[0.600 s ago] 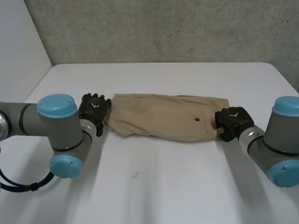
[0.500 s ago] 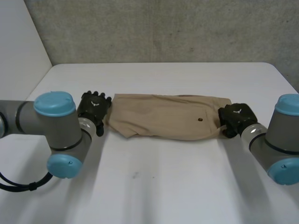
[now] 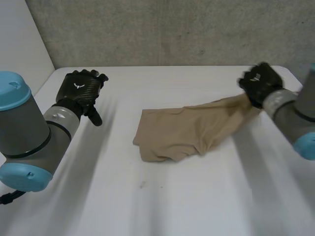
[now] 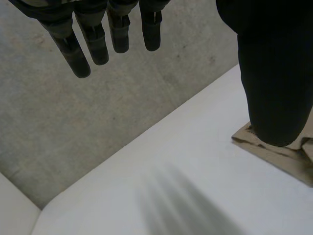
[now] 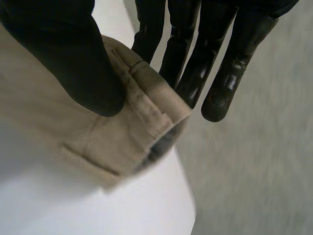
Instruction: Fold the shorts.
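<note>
One white table [image 3: 172, 211] takes the near ground. It is bare on this side of the shorts [image 3: 182, 130] but for a small dark speck [image 3: 142, 185] (a mark or a crumb, too small to tell). One pair of tan shorts lies crumpled about the middle of the table, most of it flat, with its right end raised off the surface.

At that raised end is the right hand [image 3: 258, 84]. In its wrist view the thumb presses the stitched edge of the cloth against the fingers in a firm pinch, and the cloth under the thumb is hidden.

Well apart from the shorts on the other side, the left hand [image 3: 78, 89] hangs above the table. Its fingers are straight and a little spread, the thumb stands apart, and it holds nothing. In its wrist view the thumb covers part of a corner of the shorts.

Two arms in all, one hand each, both cut off at the sides.

Beyond the shorts the table ends at a grey concrete wall [image 3: 172, 29], and a paler wall [image 3: 24, 44] meets it past the left hand.
</note>
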Robot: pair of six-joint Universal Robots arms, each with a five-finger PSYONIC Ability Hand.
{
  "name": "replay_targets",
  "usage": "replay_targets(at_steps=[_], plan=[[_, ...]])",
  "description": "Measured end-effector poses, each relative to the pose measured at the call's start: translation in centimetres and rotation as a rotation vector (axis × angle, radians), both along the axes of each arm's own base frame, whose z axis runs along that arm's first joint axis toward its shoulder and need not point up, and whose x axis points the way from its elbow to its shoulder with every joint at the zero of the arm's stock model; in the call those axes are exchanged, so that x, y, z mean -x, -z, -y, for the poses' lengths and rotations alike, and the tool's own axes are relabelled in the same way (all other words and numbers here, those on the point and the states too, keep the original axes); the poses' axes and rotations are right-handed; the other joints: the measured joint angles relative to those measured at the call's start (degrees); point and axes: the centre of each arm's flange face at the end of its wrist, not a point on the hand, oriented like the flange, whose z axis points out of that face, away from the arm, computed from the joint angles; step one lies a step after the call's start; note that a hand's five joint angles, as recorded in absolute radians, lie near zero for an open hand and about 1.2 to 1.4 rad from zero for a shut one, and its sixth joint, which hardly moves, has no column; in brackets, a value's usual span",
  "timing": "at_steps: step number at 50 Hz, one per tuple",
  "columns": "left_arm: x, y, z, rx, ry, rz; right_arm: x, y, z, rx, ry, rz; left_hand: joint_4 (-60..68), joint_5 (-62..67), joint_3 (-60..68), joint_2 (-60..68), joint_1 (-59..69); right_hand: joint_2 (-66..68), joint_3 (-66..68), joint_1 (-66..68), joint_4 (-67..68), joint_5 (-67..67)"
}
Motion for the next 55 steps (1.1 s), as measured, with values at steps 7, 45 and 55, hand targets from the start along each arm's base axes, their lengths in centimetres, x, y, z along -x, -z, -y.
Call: replay_targets(at_steps=[7, 45, 55], plan=[[0.4, -0.4, 0.3, -0.005, 0.007, -0.059, -10.4, 1.5, -7.7, 0.036, -0.425, 0.047, 0.0, 0.0, 0.0, 0.0, 0.0, 0.24, 0.6, 0.02, 0.01, 0.0], [10.2, 7.6, 0.9, -0.325, 0.151, -0.136, -8.9, 5.1, -0.7, -0.717, -0.108, 0.733, 0.0, 0.02, 0.0, 0.0, 0.0, -54.53, -55.19, -44.08, -54.66, -46.12], [8.4, 9.8, 1.7, -0.499, 0.061, -0.123, -9.0, 7.9, -0.6, -0.854, -0.031, 0.7, -0.47, 0.0, -0.59, 0.0, -0.88, -54.53, -55.19, -44.08, -54.66, -46.12]])
